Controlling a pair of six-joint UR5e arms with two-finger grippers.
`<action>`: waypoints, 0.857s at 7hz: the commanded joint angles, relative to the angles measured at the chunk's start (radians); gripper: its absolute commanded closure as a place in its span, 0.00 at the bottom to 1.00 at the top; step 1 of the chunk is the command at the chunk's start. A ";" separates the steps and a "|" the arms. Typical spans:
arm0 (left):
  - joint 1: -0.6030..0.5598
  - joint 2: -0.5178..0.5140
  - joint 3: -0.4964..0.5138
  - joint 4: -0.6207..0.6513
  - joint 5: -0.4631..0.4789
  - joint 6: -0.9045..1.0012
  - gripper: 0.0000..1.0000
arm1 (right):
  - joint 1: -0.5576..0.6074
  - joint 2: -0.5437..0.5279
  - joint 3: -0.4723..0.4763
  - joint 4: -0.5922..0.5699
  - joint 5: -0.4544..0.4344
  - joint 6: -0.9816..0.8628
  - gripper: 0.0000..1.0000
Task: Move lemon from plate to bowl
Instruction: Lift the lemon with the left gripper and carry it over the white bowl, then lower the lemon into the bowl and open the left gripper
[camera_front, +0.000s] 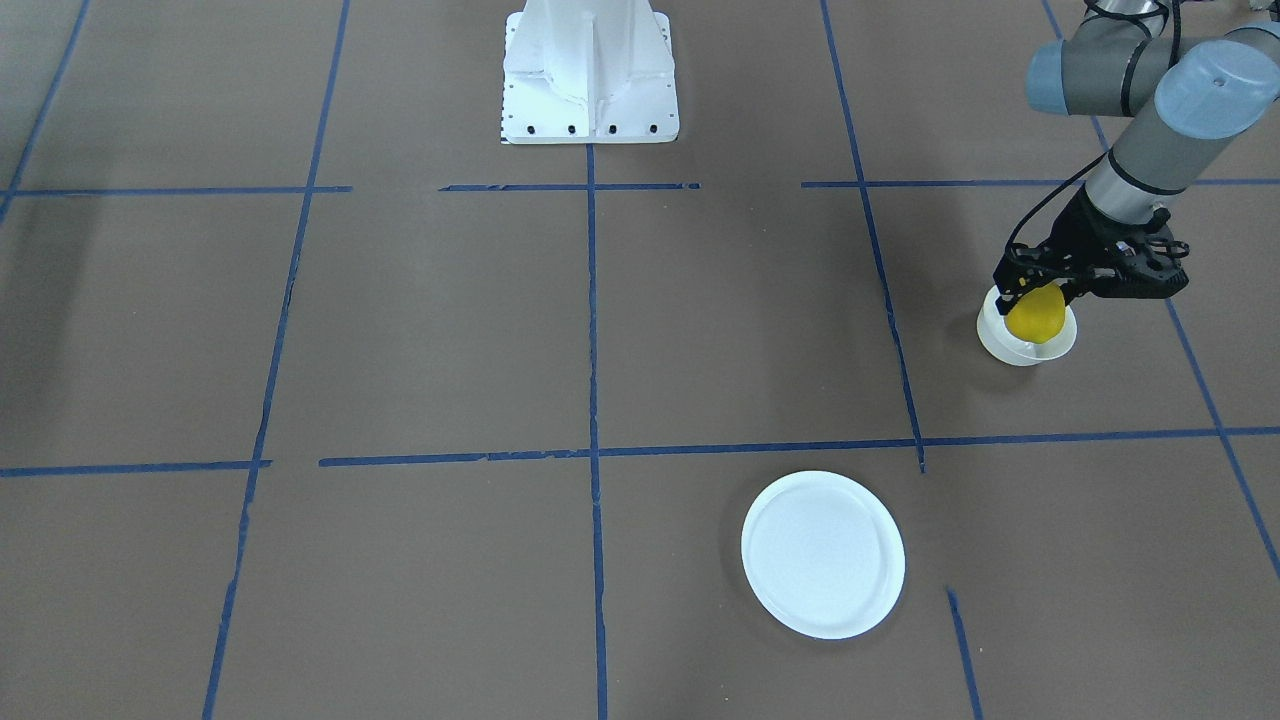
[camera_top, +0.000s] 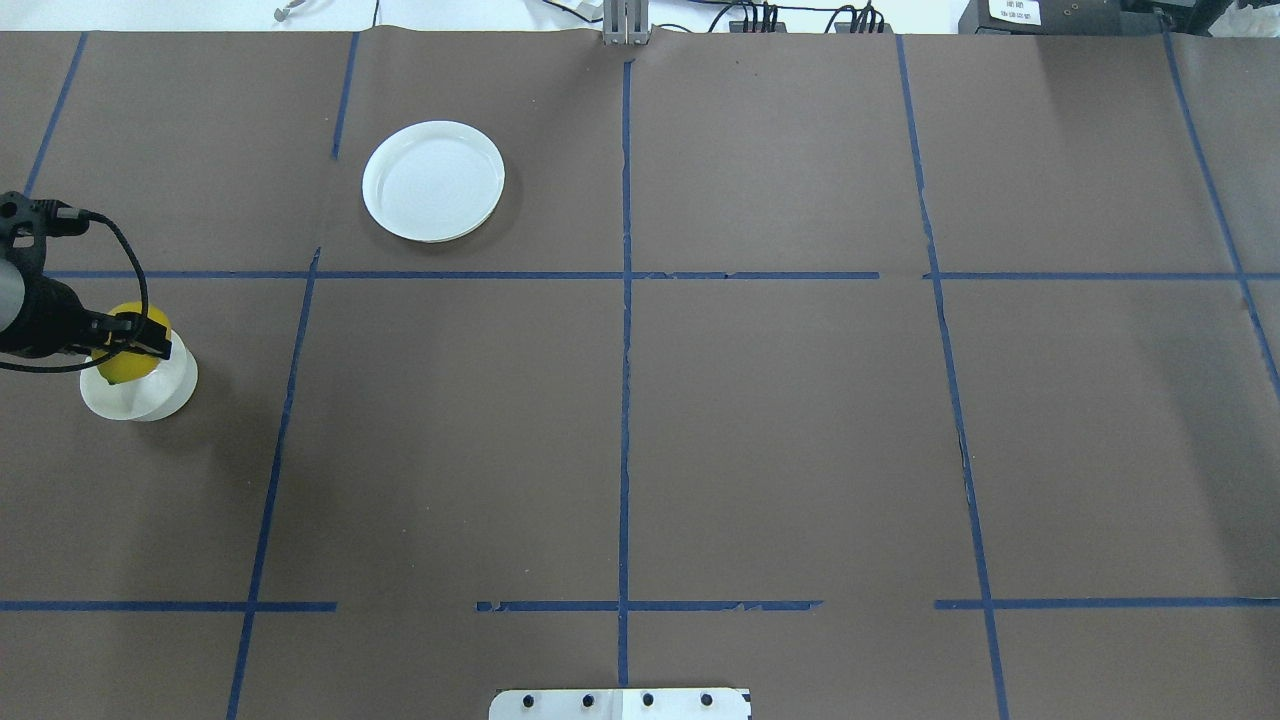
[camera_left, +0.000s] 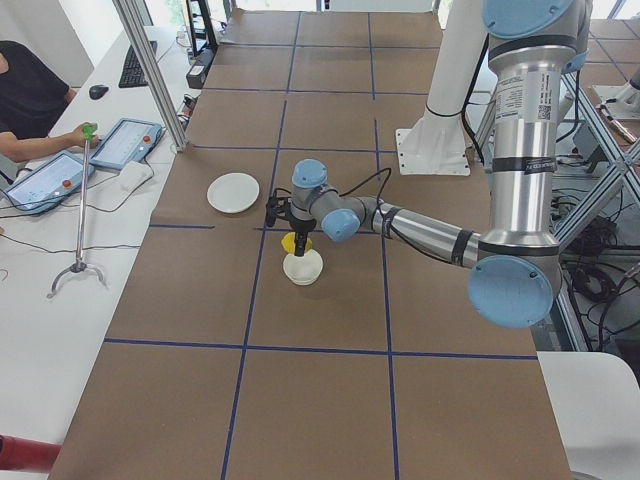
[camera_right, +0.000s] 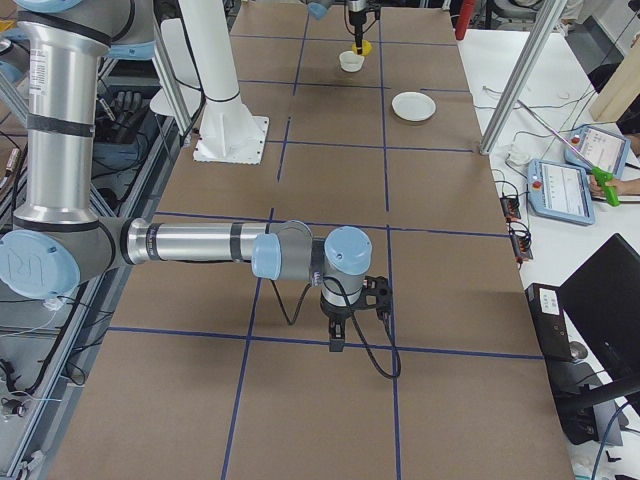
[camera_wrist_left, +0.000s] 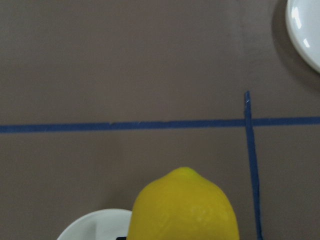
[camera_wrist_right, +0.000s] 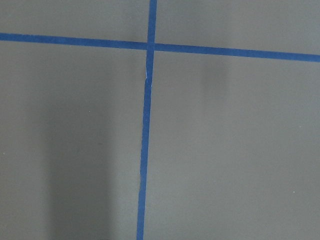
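My left gripper (camera_front: 1037, 296) is shut on the yellow lemon (camera_front: 1036, 316) and holds it just over the small white bowl (camera_front: 1012, 346) at the table's left end. In the overhead view the lemon (camera_top: 118, 367) hangs over the bowl's (camera_top: 155, 392) far rim. The left wrist view shows the lemon (camera_wrist_left: 184, 207) close up with the bowl rim (camera_wrist_left: 95, 225) below it. The flat white plate (camera_front: 822, 553) lies bare, well away from the bowl (camera_top: 433, 181). My right gripper (camera_right: 337, 342) shows only in the exterior right view, low over the table; I cannot tell whether it is open or shut.
The white robot base (camera_front: 590, 70) stands at the table's near middle edge. Blue tape lines (camera_top: 625, 300) mark a grid on the brown table. Operators' tablets (camera_left: 45, 175) lie on the side table beyond the far edge, and an operator holds a grabber tool.
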 joint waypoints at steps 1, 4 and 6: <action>0.016 0.060 -0.001 -0.032 0.005 -0.006 1.00 | 0.000 0.000 0.000 0.000 0.000 0.000 0.00; 0.017 0.062 0.008 -0.061 -0.011 0.000 0.01 | 0.000 0.000 0.000 0.000 0.000 0.000 0.00; 0.017 0.055 -0.004 -0.058 -0.014 0.009 0.00 | 0.000 0.000 0.000 0.000 0.000 0.000 0.00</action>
